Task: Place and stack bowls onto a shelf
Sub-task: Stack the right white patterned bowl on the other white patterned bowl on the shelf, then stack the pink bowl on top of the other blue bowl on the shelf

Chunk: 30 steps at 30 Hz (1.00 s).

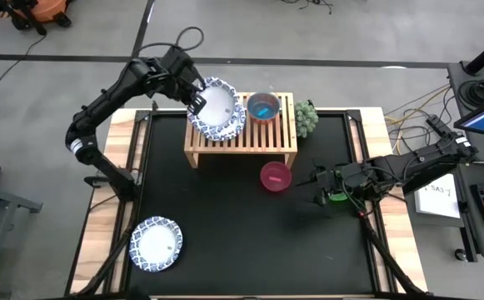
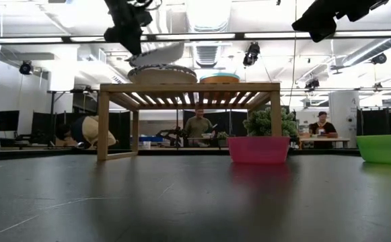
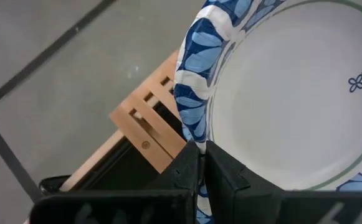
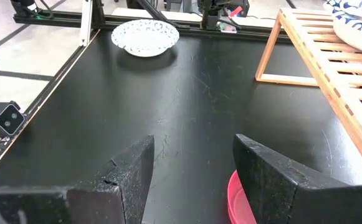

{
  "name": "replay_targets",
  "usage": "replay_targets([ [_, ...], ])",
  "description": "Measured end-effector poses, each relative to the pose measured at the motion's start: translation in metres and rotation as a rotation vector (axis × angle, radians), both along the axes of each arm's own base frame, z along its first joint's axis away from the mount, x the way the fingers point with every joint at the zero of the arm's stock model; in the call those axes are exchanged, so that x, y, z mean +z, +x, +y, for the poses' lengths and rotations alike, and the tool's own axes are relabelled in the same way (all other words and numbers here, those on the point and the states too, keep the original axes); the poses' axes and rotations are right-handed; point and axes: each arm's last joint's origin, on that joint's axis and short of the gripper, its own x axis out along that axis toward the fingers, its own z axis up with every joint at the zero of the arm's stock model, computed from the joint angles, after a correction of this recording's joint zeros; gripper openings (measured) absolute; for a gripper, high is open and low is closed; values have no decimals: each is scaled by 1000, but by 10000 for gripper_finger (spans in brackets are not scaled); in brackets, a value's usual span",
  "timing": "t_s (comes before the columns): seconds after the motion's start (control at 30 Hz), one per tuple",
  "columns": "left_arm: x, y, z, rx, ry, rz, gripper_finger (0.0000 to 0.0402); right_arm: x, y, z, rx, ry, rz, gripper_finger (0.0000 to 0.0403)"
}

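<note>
My left gripper [image 1: 198,98] is over the left part of the light-wood shelf [image 1: 283,142], shut on a white blue-rimmed bowl [image 1: 219,103]. Right under that bowl, more white bowls [image 2: 161,72] are stacked on the slats. A teal bowl [image 1: 264,107] sits on the shelf's right part. The magenta bowl [image 1: 276,177] and another white bowl [image 1: 156,244] rest on the black mat. My right gripper [image 4: 193,149] is open and raised near the table's right edge, with the magenta bowl [image 4: 238,202] just ahead of it and the green bowl [image 1: 337,197] beside it. My left gripper pinches the blue rim [image 3: 190,134] of the white bowl between its two fingers, on the side toward the table's left. The fingers slant down from the far left. The bowl is tilted, its free side [image 2: 180,47] higher, just over the stack; whether it touches the stack, I cannot tell.
A bumpy green artichoke-like object [image 1: 306,117] stands at the shelf's right end. The mat between the shelf and the near white bowl is bare [image 1: 242,233]. People sit in the room beyond the table [image 2: 198,126].
</note>
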Motion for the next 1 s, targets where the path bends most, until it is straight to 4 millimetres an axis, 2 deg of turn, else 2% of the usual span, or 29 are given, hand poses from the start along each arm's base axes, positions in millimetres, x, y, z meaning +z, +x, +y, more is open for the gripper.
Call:
replay_targets([
  [0.17, -13, 10, 8, -2, -29, 38, 6, 0, 0, 0, 0, -1, 1, 208],
  [0.37, -25, 19, 16, -11, -52, 75, 41, 0, 0, 0, 0, -1, 3, 208],
  [0.53, -26, 22, 18, -17, -50, 79, 73, -1, 0, 0, 0, -2, 6, 208],
  [0.7, -17, 21, 16, -26, -30, 63, 89, -1, 0, 0, 0, -3, 7, 208],
  [0.87, -1, 25, -3, -61, -20, -1, 90, -1, 0, 0, 0, -2, 7, 208],
  [1.0, 6, 38, -38, -168, -17, -30, 90, -1, 0, 0, 0, -2, 7, 208],
])
